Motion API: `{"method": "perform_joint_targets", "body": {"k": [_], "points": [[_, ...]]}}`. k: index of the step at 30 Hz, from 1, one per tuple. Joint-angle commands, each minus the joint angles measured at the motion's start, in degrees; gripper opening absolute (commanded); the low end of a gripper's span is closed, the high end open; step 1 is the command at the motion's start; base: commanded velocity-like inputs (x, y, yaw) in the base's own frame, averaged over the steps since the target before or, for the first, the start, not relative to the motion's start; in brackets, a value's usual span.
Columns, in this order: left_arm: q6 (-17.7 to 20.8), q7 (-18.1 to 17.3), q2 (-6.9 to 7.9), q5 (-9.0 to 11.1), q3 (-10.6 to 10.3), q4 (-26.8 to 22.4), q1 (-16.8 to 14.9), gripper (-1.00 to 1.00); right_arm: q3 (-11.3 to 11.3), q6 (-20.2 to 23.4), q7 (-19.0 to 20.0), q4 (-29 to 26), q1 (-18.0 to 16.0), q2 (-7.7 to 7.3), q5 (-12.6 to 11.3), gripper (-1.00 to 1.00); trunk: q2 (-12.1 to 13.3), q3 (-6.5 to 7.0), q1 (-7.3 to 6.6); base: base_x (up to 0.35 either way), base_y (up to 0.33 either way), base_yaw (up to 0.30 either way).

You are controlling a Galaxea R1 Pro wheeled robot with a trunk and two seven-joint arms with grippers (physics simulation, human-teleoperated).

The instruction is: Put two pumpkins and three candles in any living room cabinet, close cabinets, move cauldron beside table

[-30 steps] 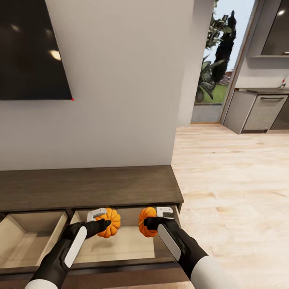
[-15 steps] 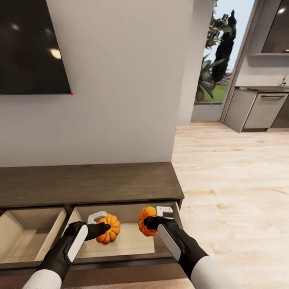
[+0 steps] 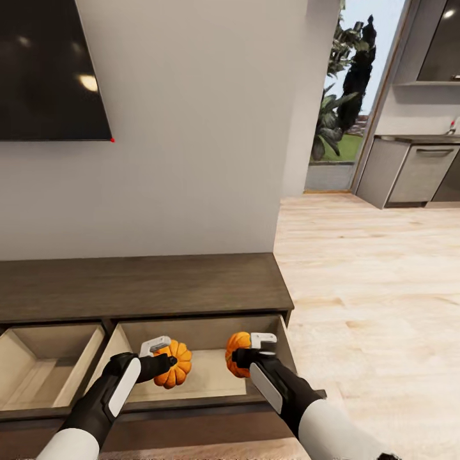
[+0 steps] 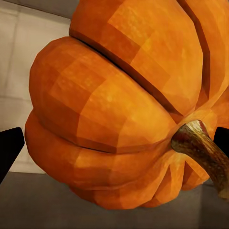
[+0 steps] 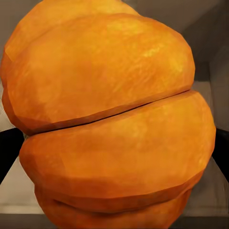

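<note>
Over the cabinet's [image 3: 147,287] open drawer [image 3: 191,383], left gripper [image 3: 167,364] clamps one pumpkin [image 3: 175,365], right gripper [image 3: 239,355] the other pumpkin [image 3: 237,346]. Left wrist view reveals a stem [image 4: 202,152].

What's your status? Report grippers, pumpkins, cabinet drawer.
Left gripper shut on left pumpkin. Right gripper shut on right pumpkin. Both held over the open right drawer of the cabinet. Nothing blocking.

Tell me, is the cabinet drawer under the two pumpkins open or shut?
Open. The drawer of the cabinet is pulled out, its pale inside showing beneath both pumpkins, which the grippers hold.
</note>
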Motion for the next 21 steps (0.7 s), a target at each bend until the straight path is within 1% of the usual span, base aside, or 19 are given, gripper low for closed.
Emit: {"method": "perform_joint_targets", "body": {"k": [1,8,15,21], "points": [[0.1,0.5,0.02,0.7,0.0,-0.1,0.0,-1.0,0.6,0.0,-0.5,0.1,-0.1,0.16,-0.2,-1.0,-0.4,-0.23,0.21,0.0,0.0,0.0],[-0.1,0.5,0.0,0.6,0.1,-0.1,0.0,-1.0,1.2,-1.6,-0.5,0.4,-0.3,0.55,-0.2,-1.0,-3.2,-1.49,1.75,0.0,0.0,0.0],[-0.1,0.5,0.01,0.7,0.2,-0.1,0.0,-1.0,1.3,-1.9,-0.5,0.4,-0.3,0.6,-0.2,-1.0,-3.2,-1.49,1.75,0.003,0.0,0.0],[-0.1,0.5,-0.01,0.7,0.2,-0.1,0.0,-1.0,1.3,-1.8,-0.4,0.3,-0.3,0.65,-0.2,-1.0,-3.2,-1.49,1.75,0.149,0.0,0.0]]}}
